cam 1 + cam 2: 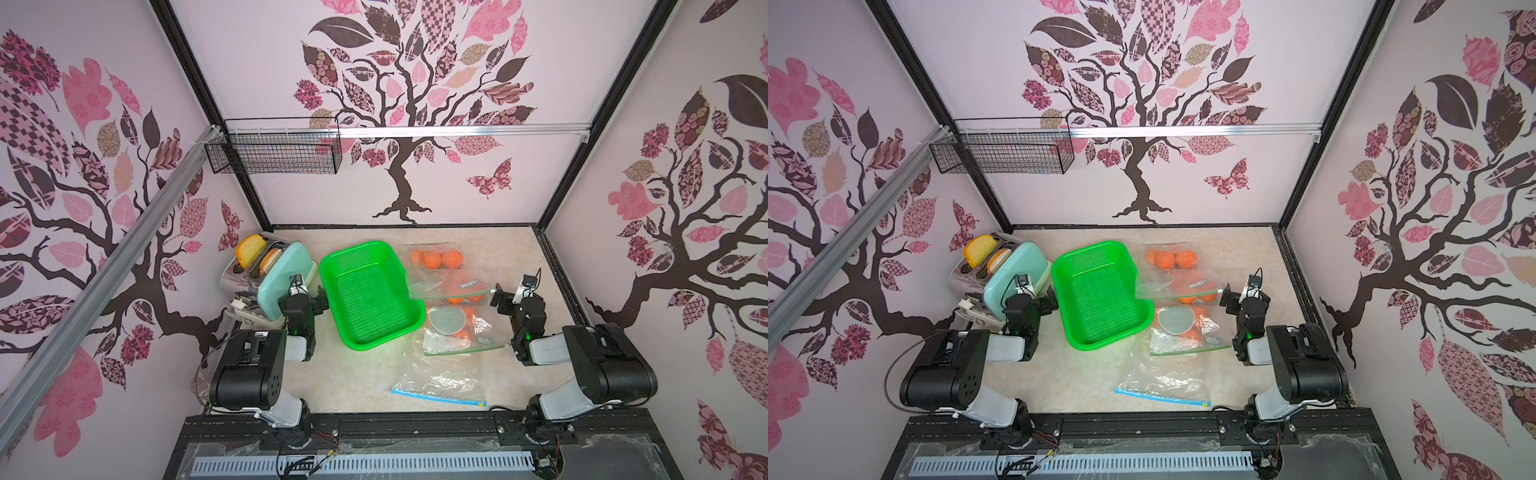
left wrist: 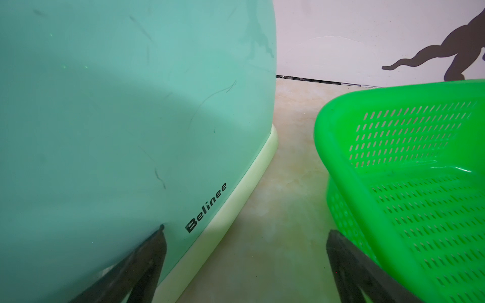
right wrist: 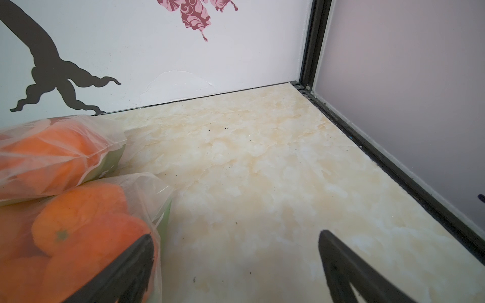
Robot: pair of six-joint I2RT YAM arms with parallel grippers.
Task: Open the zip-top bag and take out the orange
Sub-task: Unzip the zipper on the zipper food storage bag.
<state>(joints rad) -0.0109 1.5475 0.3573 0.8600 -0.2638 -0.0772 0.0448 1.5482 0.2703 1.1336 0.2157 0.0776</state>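
Well, clear zip-top bags (image 1: 478,328) — green-edged — hold bright oranges (image 1: 432,259).

Right wrist view: nearer zip-top bag (image 3: 39,262) runs off frame, one right finger (image 3: 126,267) covers part of its orange (image 3: 84,215); far bag (image 3: 47,157) past that fingertip is cropped too. Left wrist view: toaster (image 2: 105,118) behind one left finger (image 2: 147,262) and green basket (image 2: 406,183) beside the other both cut by the edges. In both top views bag print (image 1: 468,286) too small to read.
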